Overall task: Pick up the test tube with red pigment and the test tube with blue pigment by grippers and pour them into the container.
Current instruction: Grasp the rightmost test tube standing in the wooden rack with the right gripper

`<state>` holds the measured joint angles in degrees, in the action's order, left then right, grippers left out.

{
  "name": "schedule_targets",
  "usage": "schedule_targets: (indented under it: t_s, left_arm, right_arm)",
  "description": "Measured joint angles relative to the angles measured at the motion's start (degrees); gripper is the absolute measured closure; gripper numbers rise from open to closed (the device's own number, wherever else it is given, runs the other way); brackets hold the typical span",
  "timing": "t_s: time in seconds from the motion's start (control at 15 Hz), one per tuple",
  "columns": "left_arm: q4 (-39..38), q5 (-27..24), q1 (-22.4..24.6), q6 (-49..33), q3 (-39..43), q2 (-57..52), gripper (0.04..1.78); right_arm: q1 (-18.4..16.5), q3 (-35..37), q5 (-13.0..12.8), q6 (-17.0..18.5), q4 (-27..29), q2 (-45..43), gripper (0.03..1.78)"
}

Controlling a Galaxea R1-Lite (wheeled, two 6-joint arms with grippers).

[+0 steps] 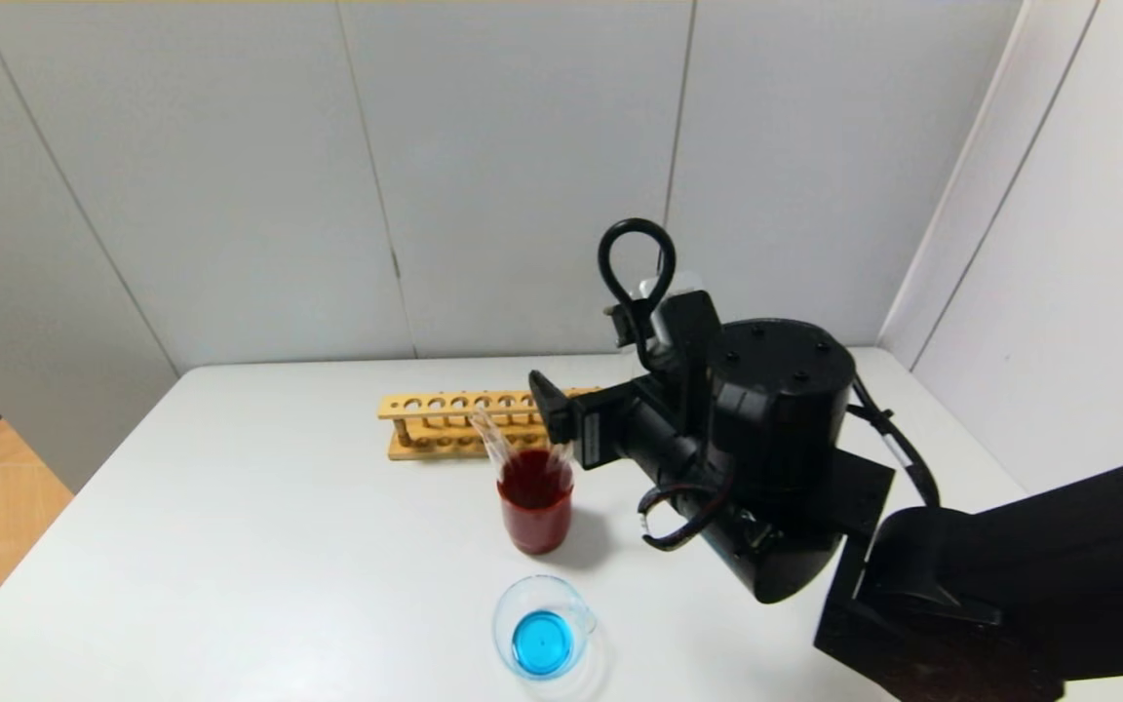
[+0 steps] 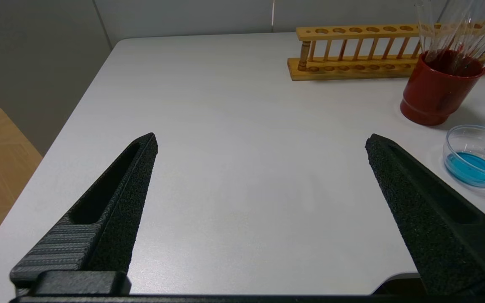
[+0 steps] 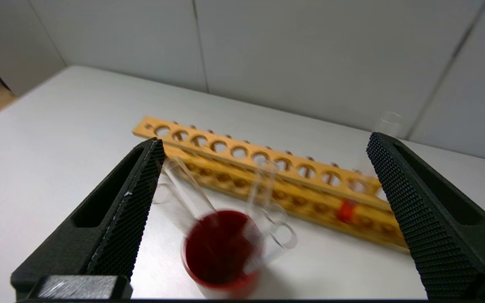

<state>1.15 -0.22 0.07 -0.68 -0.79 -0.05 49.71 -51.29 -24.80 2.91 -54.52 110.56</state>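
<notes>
The test tube with red pigment (image 3: 345,210) stands in a hole near one end of the wooden rack (image 3: 225,147). No tube with blue liquid shows. The container (image 1: 508,609), a clear glass cup, sits at the table's front and holds blue liquid; it also shows in the left wrist view (image 2: 457,139). My right gripper (image 3: 263,141) is open and empty, above and near the dark red cup (image 1: 534,517); one finger (image 1: 550,408) shows in the head view. My left gripper (image 2: 261,143) is open and empty over the table's left part.
The red cup (image 3: 221,252) holds several colourless clear tubes (image 1: 493,441) leaning outward. The rack (image 1: 445,424) lies along the table's back. The table edge (image 1: 64,507) drops off at the left. White walls stand behind and to the right.
</notes>
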Motion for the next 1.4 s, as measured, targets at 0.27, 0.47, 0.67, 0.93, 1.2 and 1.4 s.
schedule_targets:
  t_s: [0.27, 0.47, 0.67, 0.93, 1.2, 1.4]
  left_arm:
    - [0.0, 0.01, 0.0, 0.02, 0.0, 0.0, 0.07]
    - [0.0, 0.01, 0.0, 0.0, 0.0, 0.0, 0.07]
    - [-0.02, 0.0, 0.0, 0.02, 0.0, 0.0, 0.07]
    - [0.0, -0.02, 0.0, 0.0, 0.0, 0.0, 0.07]
    - [0.0, -0.02, 0.0, 0.02, 0.0, 0.0, 0.07]
    - [0.0, -0.02, 0.0, 0.0, 0.0, 0.0, 0.07]
  right_arm:
    - [-5.07, 8.59, -0.28, 0.85, 1.22, -5.62, 0.06]
    - [-8.37, 15.74, -0.2, 4.63, 1.11, -7.41, 0.06]
    - [-10.83, 19.72, 0.05, 11.11, 1.05, -7.19, 0.06]
    - [-13.78, 20.15, 0.51, 15.49, -1.33, -2.15, 0.06]
    - [-16.86, 14.98, 4.53, 14.08, -7.28, 7.06, 0.06]
    - [-17.53, 8.86, 7.24, 12.3, -7.78, 11.89, 0.06]
